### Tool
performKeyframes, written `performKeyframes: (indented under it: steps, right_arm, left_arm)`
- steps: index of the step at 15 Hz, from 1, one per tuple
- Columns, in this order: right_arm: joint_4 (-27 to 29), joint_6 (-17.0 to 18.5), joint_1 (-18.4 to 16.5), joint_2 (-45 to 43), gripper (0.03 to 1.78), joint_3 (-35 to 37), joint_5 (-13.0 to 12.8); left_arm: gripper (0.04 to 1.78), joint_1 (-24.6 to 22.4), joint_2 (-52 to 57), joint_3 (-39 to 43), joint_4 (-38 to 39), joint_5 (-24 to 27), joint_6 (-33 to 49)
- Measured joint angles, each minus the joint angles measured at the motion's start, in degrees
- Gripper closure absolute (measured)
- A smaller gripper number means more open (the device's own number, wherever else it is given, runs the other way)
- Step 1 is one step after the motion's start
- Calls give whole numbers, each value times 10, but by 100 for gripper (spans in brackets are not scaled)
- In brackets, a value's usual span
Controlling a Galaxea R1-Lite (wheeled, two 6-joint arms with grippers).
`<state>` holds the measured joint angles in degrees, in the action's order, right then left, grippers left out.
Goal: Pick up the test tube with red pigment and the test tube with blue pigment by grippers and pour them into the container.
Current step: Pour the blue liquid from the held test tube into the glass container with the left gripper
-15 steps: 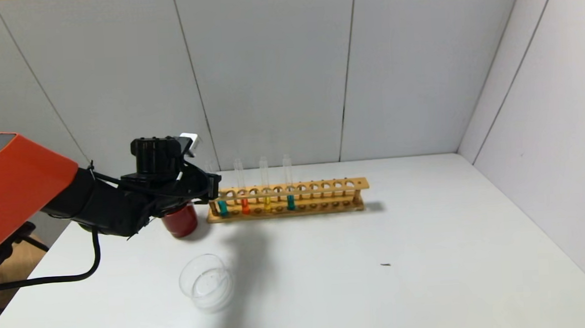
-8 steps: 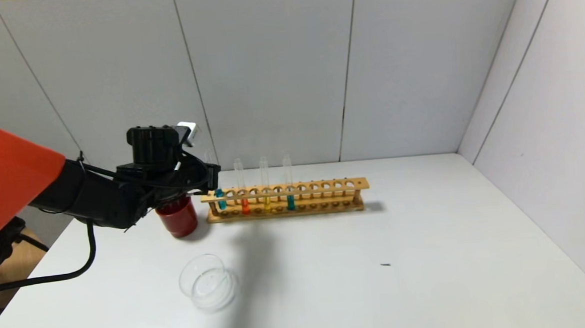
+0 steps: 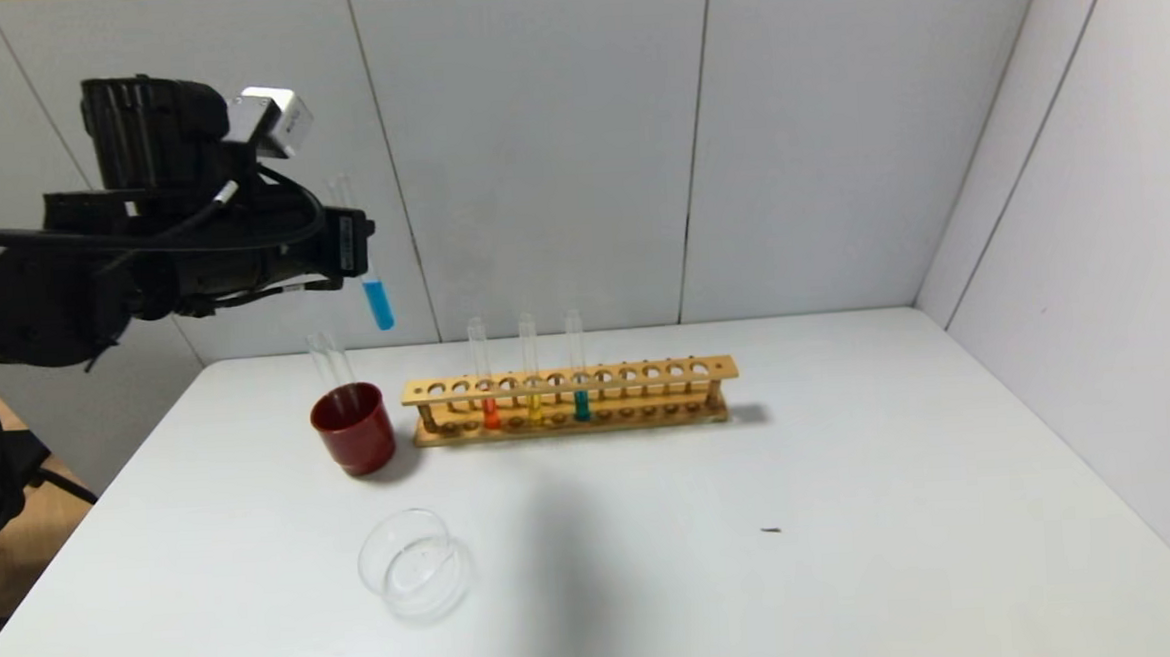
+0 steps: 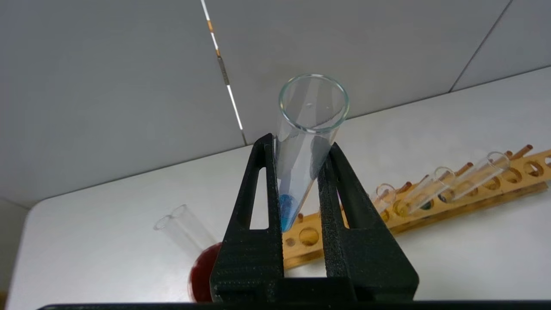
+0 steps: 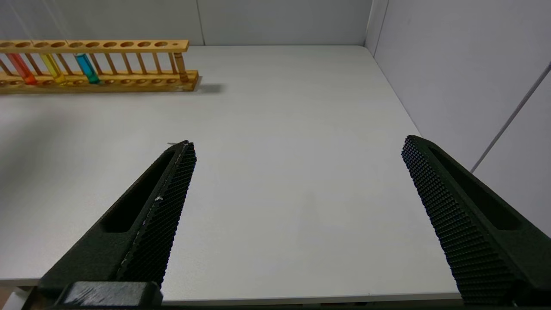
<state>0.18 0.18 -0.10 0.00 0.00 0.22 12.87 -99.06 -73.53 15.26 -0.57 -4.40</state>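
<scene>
- High above the left end of the tabletop [image 3: 853,475], the left gripper [image 3: 358,242] hung well clear of the surface, its jaws clamped on the test tube with blue pigment [image 3: 375,301].
- That tube hung nearly upright, slightly tilted, its blue liquid gathered at the rounded lower end and its open mouth above the fingers [image 4: 262,193].
- It was out of the wooden rack [image 3: 648,375], up in the air over the rack's left end and the dark red cup [image 3: 353,429].
- The test tube with red pigment [image 3: 489,409] stood upright in the rack, with a yellow tube [image 3: 534,403] just beside it and a teal tube [image 3: 581,401] next along.
- Two empty clear tubes [image 3: 329,367] leaned in the red cup, which stood just beside the rack's left end.
- The container [image 3: 412,563], a clear shallow dish, sat on the tabletop nearer the robot than the cup, apart from it, and nothing coloured showed inside.
- The right gripper [image 5: 297,150] hung well above the height of the tabletop, at its near edge, well apart from the rack, its jaws spread wide and holding nothing.
</scene>
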Motion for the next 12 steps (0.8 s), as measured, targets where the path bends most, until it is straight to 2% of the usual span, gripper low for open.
performKeyframes:
  steps: [3,6,8,12]
  right_arm:
    - [0,0,0,0,6,0,0]
    - [0,0,0,0,6,0,0]
    - [0,0,0,0,6,0,0]
    - [0,0,0,0,6,0,0]
  left_arm:
    - [152,-1,55,45,-27,-1,-22]
    - [152,-12,98,133,18,29,-50]
    - [152,-34,122,184,42,89,-121]
    - [152,-65,144,236,39,275,-225]
